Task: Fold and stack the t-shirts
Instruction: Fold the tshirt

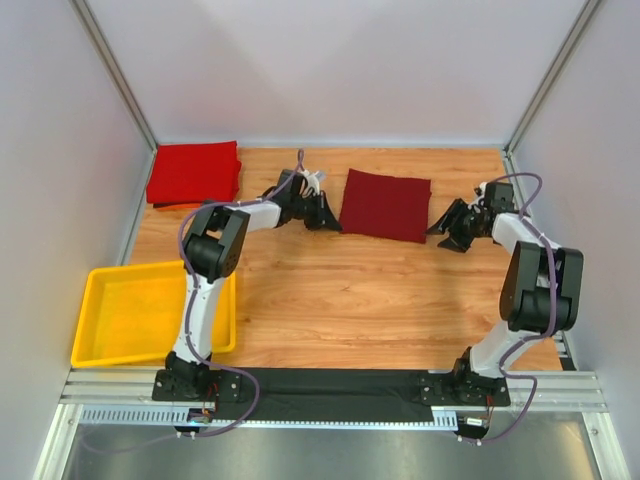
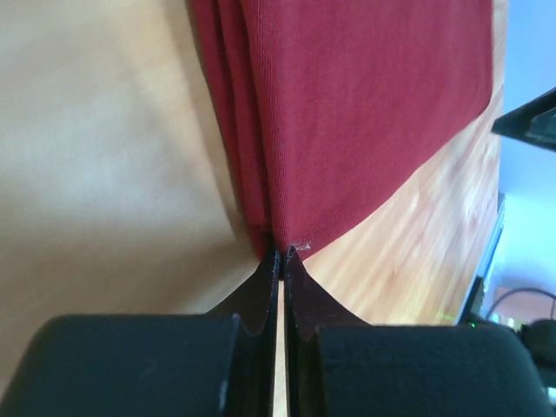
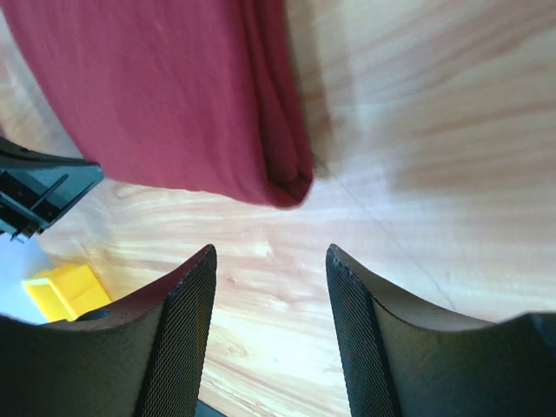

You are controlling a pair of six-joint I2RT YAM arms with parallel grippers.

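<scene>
The dark maroon t-shirt [image 1: 385, 205] lies folded flat on the wooden table at back centre. My left gripper [image 1: 325, 215] is at its left edge. In the left wrist view the left gripper [image 2: 282, 252] is shut, its tips touching the near corner of the maroon t-shirt [image 2: 365, 104], and no cloth shows between the jaws. My right gripper [image 1: 448, 232] stands open just off the shirt's right side. From the right wrist, the right gripper [image 3: 271, 261] has bare wood between its fingers, a short way from the folded corner of the maroon t-shirt [image 3: 165, 95]. The brighter red t-shirt [image 1: 193, 172] lies folded at back left.
A yellow tray [image 1: 90, 300] sits at the table's near left, beside the left arm's base. Grey walls close in the back and both sides. Bare wood stretches between the maroon shirt and the arm bases.
</scene>
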